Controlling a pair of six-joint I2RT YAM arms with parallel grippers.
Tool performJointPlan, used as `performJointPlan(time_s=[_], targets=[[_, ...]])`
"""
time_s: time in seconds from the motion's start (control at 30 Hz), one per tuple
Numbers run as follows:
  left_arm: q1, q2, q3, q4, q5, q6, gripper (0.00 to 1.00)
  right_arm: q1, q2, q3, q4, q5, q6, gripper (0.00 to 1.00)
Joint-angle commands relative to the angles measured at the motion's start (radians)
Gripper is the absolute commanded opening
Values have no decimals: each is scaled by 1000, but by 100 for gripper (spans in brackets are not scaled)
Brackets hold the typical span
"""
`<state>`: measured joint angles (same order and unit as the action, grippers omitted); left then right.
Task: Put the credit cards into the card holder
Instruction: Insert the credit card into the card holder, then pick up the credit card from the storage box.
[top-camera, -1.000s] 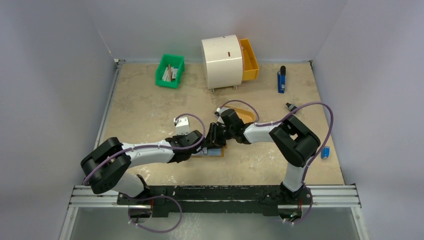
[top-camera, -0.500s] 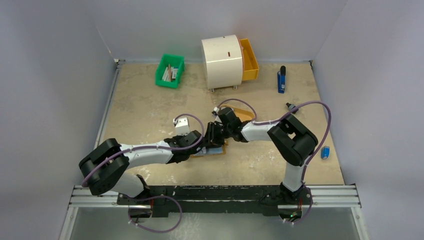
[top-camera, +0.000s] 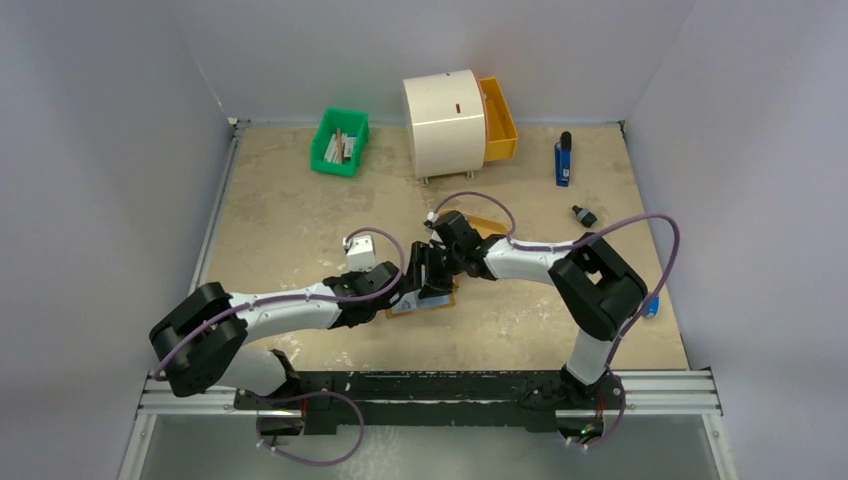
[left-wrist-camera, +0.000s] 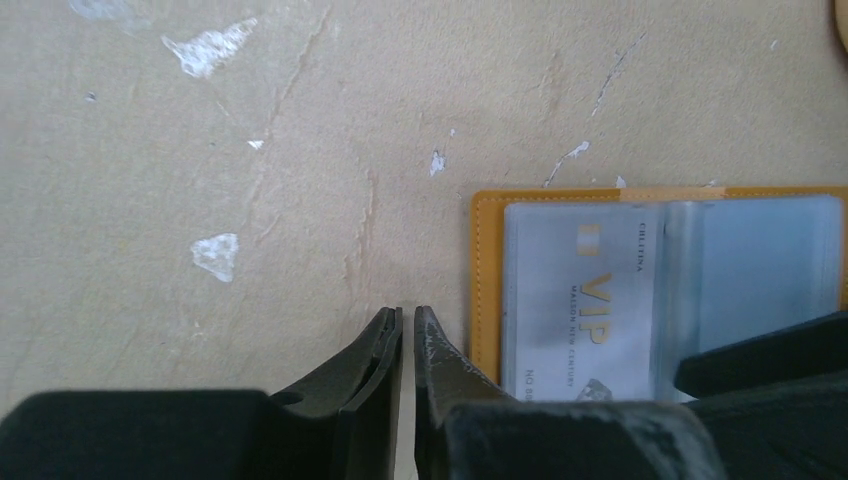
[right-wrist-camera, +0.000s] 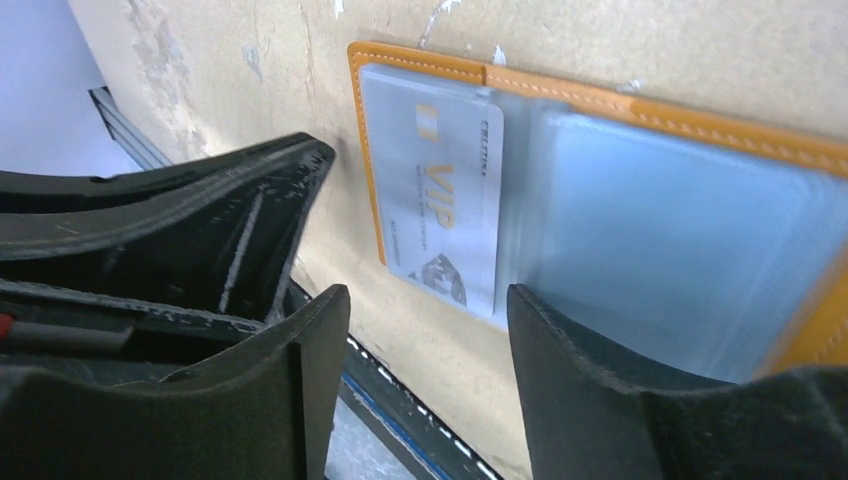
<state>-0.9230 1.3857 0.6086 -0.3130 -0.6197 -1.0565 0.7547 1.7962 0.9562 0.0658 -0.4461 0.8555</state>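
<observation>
The card holder lies open on the table, orange-tan rim, pale blue-grey inside. A pale grey credit card printed "VIP" lies on its left half, its right edge under the translucent sleeve; it also shows in the right wrist view. My left gripper is shut and empty, its tips on the table just left of the holder's edge. My right gripper is open and empty, low over the holder's near side. In the top view both grippers crowd over the holder.
An oval orange tray sits just behind the right gripper. At the back stand a green bin, a white drum with an orange drawer, and a blue object. A small black item and a small blue item lie at the right.
Both grippers and the holder have shifted slightly. The right arm's elbow has swung a little outward.
</observation>
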Motion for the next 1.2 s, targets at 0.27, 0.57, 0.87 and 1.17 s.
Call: performJointPlan(time_s=[0.27,0.57,0.87,1.17], targets=[[1,-220,49,-118,-117,31,33,3,-352,79,-368,315,-170,63],[0,-448,-32,69,-55,178,38,-15,-608,-28,-234,635,-326,62],[0,-506,-135,209,54,128,53,-244,-596,-99,-93,392,-261,62],[0,-453,-154,236,117,84,53,-302,-477,-86,-77,421,-154,59]])
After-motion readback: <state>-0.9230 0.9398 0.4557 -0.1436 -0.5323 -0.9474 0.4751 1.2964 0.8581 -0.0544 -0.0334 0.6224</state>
